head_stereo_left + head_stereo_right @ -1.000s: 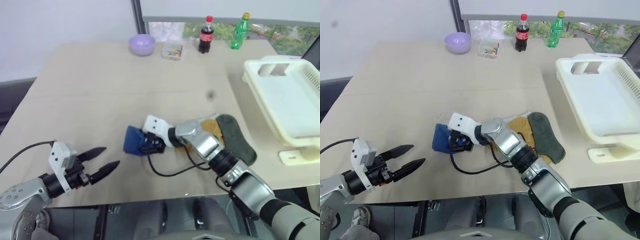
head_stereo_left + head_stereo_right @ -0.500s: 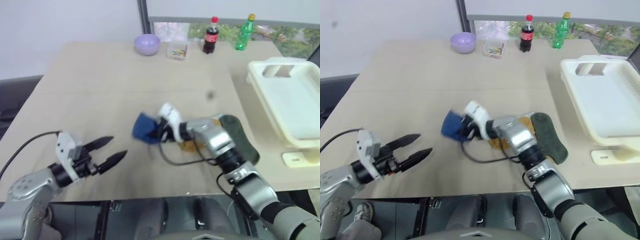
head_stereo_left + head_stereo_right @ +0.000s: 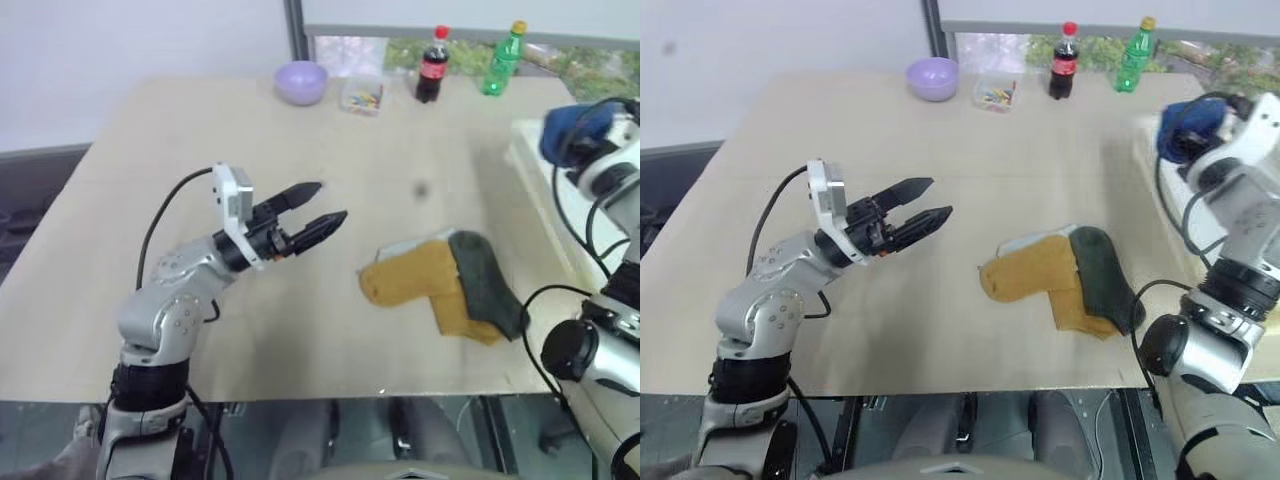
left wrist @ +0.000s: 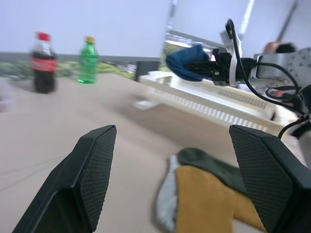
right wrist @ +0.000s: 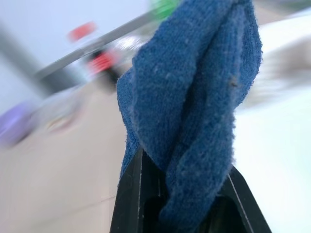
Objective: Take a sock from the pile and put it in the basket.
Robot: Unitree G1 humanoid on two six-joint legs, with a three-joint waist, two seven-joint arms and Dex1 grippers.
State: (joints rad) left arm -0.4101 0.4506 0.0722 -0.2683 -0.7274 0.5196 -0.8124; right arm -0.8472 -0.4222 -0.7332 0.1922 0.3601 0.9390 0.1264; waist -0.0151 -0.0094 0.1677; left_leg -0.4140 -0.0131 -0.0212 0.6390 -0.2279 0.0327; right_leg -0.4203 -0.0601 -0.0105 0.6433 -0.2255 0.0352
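Even, bright daylight with soft shadows; the pale beige wooden table point(image 3: 200, 130) shows no glare. In the right wrist view everything behind the sharp, bunched medium-blue fabric sock point(image 5: 194, 97) smears into blur

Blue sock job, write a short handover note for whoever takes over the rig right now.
Right gripper: shut on the blue sock, held in the air over the far left part of the basket.
Left gripper: open, holding nothing, raised above the table left of the pile.
Pile: the mustard-yellow sock and dark green sock lie on the table.
Done: sock picked from the pile and carried toward the basket.
Left: open the fingers, drop it in.
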